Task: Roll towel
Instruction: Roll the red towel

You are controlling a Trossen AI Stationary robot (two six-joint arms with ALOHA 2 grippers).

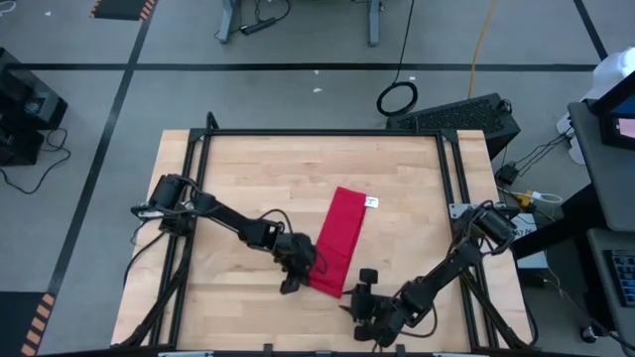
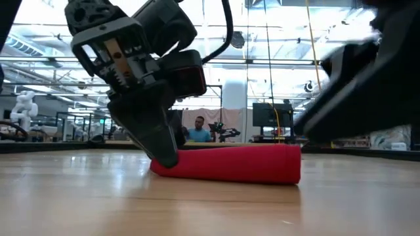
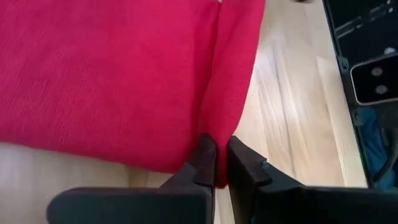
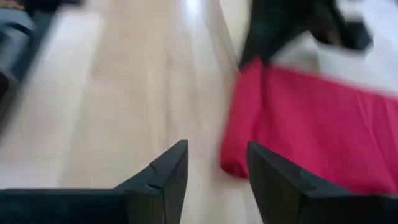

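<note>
The red towel (image 1: 342, 238) lies folded into a long narrow strip on the wooden table (image 1: 248, 178). It slants from far right to near left, with a small white tag (image 1: 371, 202) at its far end. My left gripper (image 1: 310, 266) is at the strip's near end, on its left side, shut on the cloth (image 3: 216, 163). My right gripper (image 1: 365, 285) stands open just right of that near end. In the right wrist view the towel's near corner (image 4: 233, 163) shows just beyond its spread fingers (image 4: 214, 165), apart from them. My left gripper pinches a raised fold of the towel (image 3: 214, 140) between its two fingers (image 3: 204, 158), at the strip's near end. It comes slanting down from the table's left. The rest of the towel lies flat on the table (image 2: 230, 164), slack.
A black frame (image 1: 327, 132) runs round the table's far edge and sides. Bare wood (image 1: 248, 178) lies left of and beyond the towel. In the low view a person (image 2: 199, 131) sits far behind the table in the room.
</note>
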